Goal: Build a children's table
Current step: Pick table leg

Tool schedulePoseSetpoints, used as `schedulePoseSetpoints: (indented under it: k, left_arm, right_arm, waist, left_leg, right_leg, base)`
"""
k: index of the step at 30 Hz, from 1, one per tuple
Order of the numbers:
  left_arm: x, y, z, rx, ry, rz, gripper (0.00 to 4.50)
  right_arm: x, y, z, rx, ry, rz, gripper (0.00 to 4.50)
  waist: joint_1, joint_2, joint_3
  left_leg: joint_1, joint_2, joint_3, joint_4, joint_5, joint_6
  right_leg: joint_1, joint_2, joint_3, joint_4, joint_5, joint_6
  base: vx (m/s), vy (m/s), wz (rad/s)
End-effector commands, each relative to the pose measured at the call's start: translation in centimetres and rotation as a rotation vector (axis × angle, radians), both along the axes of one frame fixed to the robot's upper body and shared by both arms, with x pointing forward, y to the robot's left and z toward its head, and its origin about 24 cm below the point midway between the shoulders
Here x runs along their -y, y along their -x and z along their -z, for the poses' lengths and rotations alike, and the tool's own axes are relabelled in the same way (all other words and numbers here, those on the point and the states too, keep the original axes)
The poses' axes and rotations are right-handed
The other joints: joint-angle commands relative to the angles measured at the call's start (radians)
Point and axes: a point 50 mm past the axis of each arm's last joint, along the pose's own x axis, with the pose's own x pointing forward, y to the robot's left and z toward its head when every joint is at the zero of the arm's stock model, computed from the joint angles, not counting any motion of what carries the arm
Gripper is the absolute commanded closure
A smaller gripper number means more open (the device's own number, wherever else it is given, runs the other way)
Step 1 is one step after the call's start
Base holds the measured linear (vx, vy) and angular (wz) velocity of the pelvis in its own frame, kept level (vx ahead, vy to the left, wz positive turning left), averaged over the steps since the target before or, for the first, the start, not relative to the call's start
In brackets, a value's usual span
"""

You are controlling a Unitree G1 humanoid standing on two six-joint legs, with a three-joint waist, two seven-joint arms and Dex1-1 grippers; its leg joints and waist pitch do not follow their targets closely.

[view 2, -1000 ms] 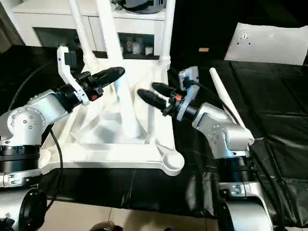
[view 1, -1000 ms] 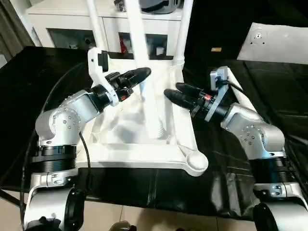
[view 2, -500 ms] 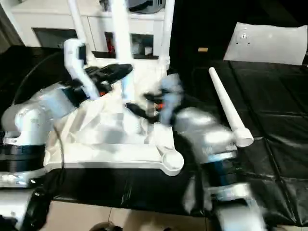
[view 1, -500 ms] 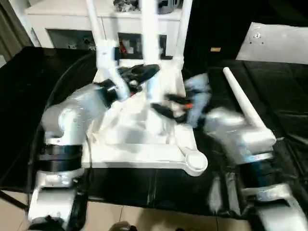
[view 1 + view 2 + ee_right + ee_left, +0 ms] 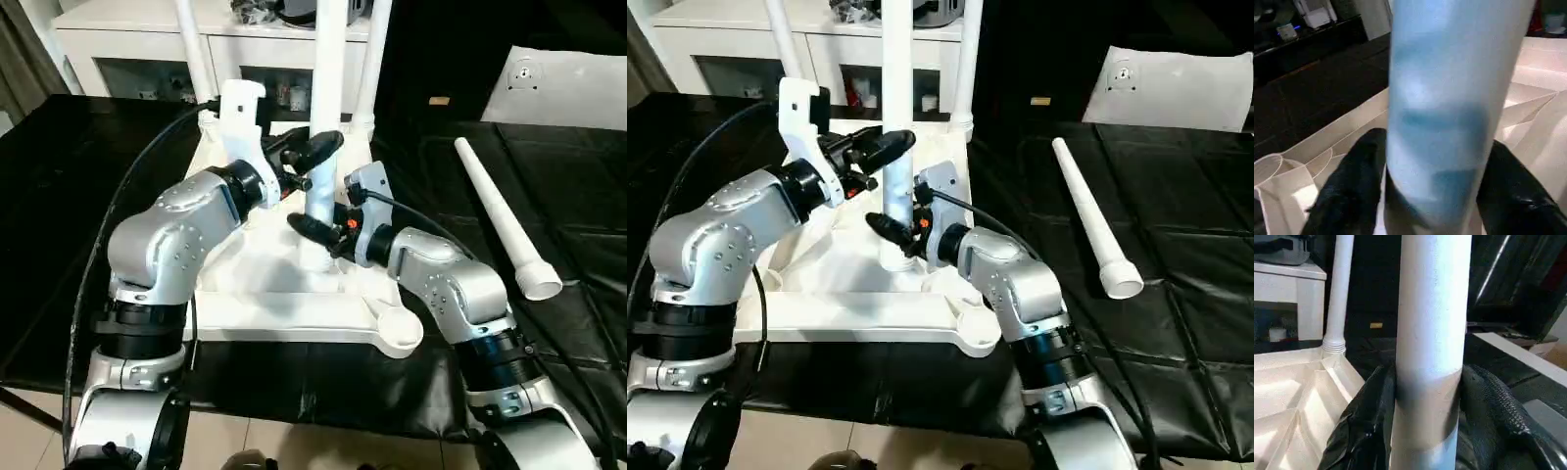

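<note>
**Both hands clamped on an upright table leg over the inverted tabletop**

The white tabletop [image 5: 284, 304] lies underside up on the black-covered bench [image 5: 59, 196], at the centre of the head-camera frame, its ribbed underside visible and a round corner socket [image 5: 399, 328] at lower right standing open. Two legs stand in the far corner sockets: one at upper left [image 5: 189, 49], one at upper centre-right [image 5: 370, 59]. A third leg [image 5: 323, 117] stands upright in the middle of the frame, its lower end down on the tabletop's underside. The left hand [image 5: 315, 155] grips this leg higher up, its black fingers [image 5: 1488, 401] pressed against either side of the tube. The right hand [image 5: 312, 230] grips the same leg lower down, near its foot, black fingers [image 5: 1356, 181] closed against both sides. A fourth leg [image 5: 495, 215] lies flat on the bench at the right of the frame, well apart from the tabletop, its wider end toward the lower right. A white cabinet [image 5: 127, 39] stands behind the bench along the upper left edge.
</note>
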Motion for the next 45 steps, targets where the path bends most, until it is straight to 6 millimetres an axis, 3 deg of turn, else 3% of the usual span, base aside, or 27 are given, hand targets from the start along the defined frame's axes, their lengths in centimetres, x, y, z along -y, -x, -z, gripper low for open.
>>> schedulePoseSetpoints:
  k: [1, 11, 18, 20, 26, 30, 34, 35, 37, 40, 43, 45]
  left_arm:
    - [0.0, 0.2, -0.4, 0.029, -0.018, -0.011, 2.73]
    - [0.1, 0.5, -0.3, 0.032, -0.022, -0.019, 2.73]
    - [-0.1, 0.6, -0.4, 0.041, -0.033, -0.034, 2.73]
    - [0.0, 0.7, -0.6, 0.043, -0.011, -0.012, 2.17]
    - [-0.6, 0.6, -0.9, 0.059, 0.024, 0.024, 1.69]
    - [-1.1, 0.9, -1.2, 0.034, 0.139, 0.208, 1.52]
    - [-1.1, 1.9, -1.6, 0.034, 0.187, 0.380, 1.49]
    - [-1.2, 2.1, -1.8, 0.033, 0.208, 0.435, 1.49]
    - [-1.4, 2.4, -1.9, 0.044, 0.219, 0.547, 1.49]
    - [-1.5, 2.5, -2.0, 0.049, 0.225, 0.577, 1.49]
    - [-1.6, 2.5, -1.9, 0.054, 0.226, 0.613, 1.49]
    - [-1.6, 2.4, -1.8, 0.052, 0.208, 0.610, 1.79]
  right_arm:
    - [0.0, -0.2, -0.1, -0.006, -0.003, 0.028, 2.45]
    - [0.0, -0.3, 0.4, -0.011, 0.022, 0.047, 2.60]
    - [-0.2, -0.3, -0.5, -0.010, -0.068, -0.003, 2.61]
    - [-0.2, -0.2, -0.7, 0.005, -0.079, -0.030, 2.61]
    - [0.2, 0.2, -1.0, 0.057, -0.081, -0.118, 2.61]
    - [1.2, 0.8, -1.7, 0.097, -0.118, -0.232, 2.61]
    - [1.8, 1.1, -1.8, 0.103, -0.130, -0.293, 2.61]
    - [2.0, 1.3, -1.8, 0.107, -0.129, -0.321, 2.61]
    - [2.7, 1.6, -1.8, 0.109, -0.127, -0.385, 2.61]
    - [3.0, 1.8, -1.8, 0.109, -0.123, -0.417, 2.61]
    - [3.2, 2.1, -1.9, 0.105, -0.122, -0.459, 2.61]
    - [3.4, 2.2, -1.8, 0.101, -0.115, -0.470, 2.61]
  waist:
    - [-0.004, -0.006, -0.076]
    - [-0.012, -0.009, -0.075]
    - [-0.018, -0.011, -0.074]
    - [-0.018, -0.013, -0.073]
    - [-0.016, -0.016, -0.073]
    - [-0.014, -0.015, -0.074]
    - [-0.014, -0.013, -0.073]
    - [-0.014, -0.008, -0.073]
    - [-0.012, -0.011, -0.072]
    - [-0.012, -0.011, -0.071]
    - [-0.012, -0.012, -0.073]
    - [-0.011, -0.012, -0.074]
  left_leg:
    - [0.014, 0.083, -0.039, -0.071, -0.077, 0.019]
    - [0.012, 0.081, -0.038, -0.071, -0.082, 0.018]
    - [0.011, 0.082, -0.038, -0.071, -0.085, 0.025]
    - [0.010, 0.081, -0.038, -0.070, -0.077, 0.030]
    - [0.010, 0.081, -0.038, -0.069, -0.075, 0.035]
    - [0.011, 0.080, -0.037, -0.068, -0.074, 0.038]
    - [0.012, 0.084, -0.037, -0.069, -0.071, 0.042]
    - [0.012, 0.084, -0.038, -0.069, -0.079, 0.039]
    - [0.012, 0.078, -0.035, -0.068, -0.091, 0.042]
    - [0.014, 0.080, -0.036, -0.070, -0.095, 0.043]
    - [0.014, 0.082, -0.037, -0.069, -0.087, 0.044]
    - [0.013, 0.083, -0.037, -0.068, -0.078, 0.046]
  right_leg:
    - [0.053, -0.120, 0.085, -0.070, -0.292, -0.042]
    - [0.055, -0.120, 0.085, -0.070, -0.297, -0.039]
    - [0.056, -0.121, 0.086, -0.071, -0.304, -0.039]
    - [0.055, -0.120, 0.085, -0.071, -0.303, -0.042]
    - [0.056, -0.119, 0.084, -0.071, -0.301, -0.040]
    - [0.058, -0.121, 0.085, -0.068, -0.289, -0.050]
    - [0.056, -0.121, 0.086, -0.063, -0.264, -0.083]
    - [0.056, -0.120, 0.085, -0.062, -0.268, -0.085]
    - [0.058, -0.120, 0.086, -0.071, -0.296, -0.076]
    - [0.059, -0.118, 0.085, -0.071, -0.315, -0.065]
    - [0.059, -0.118, 0.086, -0.068, -0.296, -0.078]
    - [0.060, -0.119, 0.086, -0.065, -0.283, -0.084]
  base:
    - [0.000, 0.000, 0.00]
    - [0.000, 0.000, 0.00]
    - [0.000, 0.000, 0.00]
    - [0.000, 0.000, 0.00]
    - [0.000, 0.000, 0.00]
    - [0.000, 0.000, 0.00]
    - [0.000, 0.000, 0.00]
    - [0.000, 0.000, 0.00]
    - [0.000, 0.000, 0.00]
    - [0.000, 0.000, 0.00]
    - [0.000, 0.000, 0.00]
    - [0.000, 0.000, 0.00]
